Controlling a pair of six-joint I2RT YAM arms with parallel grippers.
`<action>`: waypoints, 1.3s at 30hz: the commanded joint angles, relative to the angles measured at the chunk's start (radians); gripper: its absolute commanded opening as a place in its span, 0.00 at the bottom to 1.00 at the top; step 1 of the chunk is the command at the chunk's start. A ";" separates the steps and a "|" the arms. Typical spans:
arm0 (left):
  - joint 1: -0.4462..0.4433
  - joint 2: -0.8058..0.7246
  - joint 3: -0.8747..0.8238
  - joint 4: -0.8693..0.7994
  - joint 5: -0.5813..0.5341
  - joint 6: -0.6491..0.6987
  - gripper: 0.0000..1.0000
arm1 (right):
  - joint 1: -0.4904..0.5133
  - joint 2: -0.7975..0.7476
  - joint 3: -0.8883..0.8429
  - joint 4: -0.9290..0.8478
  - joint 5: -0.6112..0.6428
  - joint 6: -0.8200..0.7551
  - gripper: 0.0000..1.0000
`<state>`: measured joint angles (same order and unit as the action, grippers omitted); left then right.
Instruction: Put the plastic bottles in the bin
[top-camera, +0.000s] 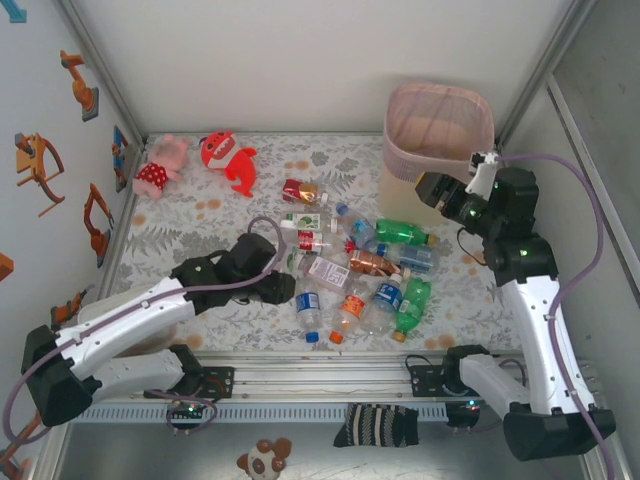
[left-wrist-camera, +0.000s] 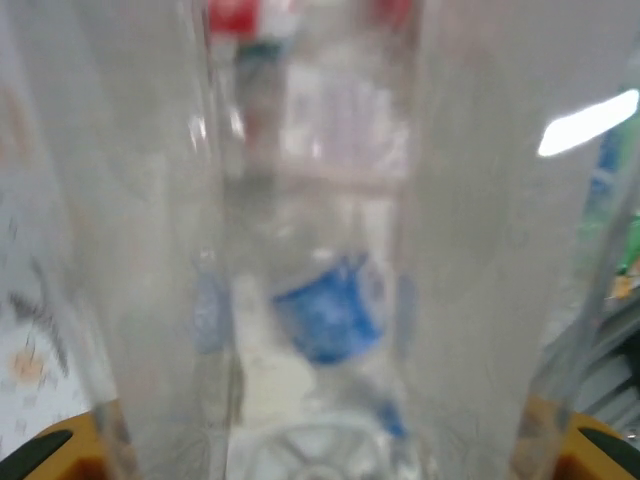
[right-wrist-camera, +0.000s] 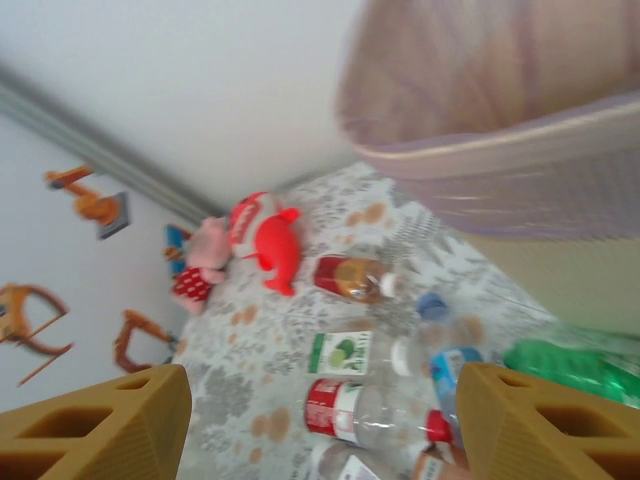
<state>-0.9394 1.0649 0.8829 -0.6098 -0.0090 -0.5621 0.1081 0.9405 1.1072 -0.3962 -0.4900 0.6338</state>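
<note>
Mat (top-camera: 190, 235), bottles (top-camera: 400, 232); L fingers (left-wrist-camera: 550, 450) astride one

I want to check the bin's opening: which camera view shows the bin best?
Top external: the bin is seen from above, its pink rim, open mouth and cream side all sharp. The right wrist view catches a blurred, cropped stretch of rim and wall.

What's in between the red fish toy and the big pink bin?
Nothing, just bare flowery mat. The top view shows it between the red toy and the bin; the closest bottle lies off that line, nearer the front.
</note>
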 joint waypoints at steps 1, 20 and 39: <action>0.013 0.002 0.063 0.143 0.054 0.178 0.42 | 0.010 -0.013 -0.025 0.255 -0.171 -0.026 0.69; 0.089 0.191 0.261 0.456 0.734 0.510 0.41 | 0.169 0.165 0.079 0.683 -0.516 -0.060 0.71; 0.060 0.124 0.229 0.453 0.801 0.531 0.41 | 0.364 0.092 0.053 0.499 -0.462 -0.236 0.47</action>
<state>-0.8719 1.2232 1.1202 -0.1741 0.7757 -0.0616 0.4633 1.0687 1.1576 0.1352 -0.9787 0.4347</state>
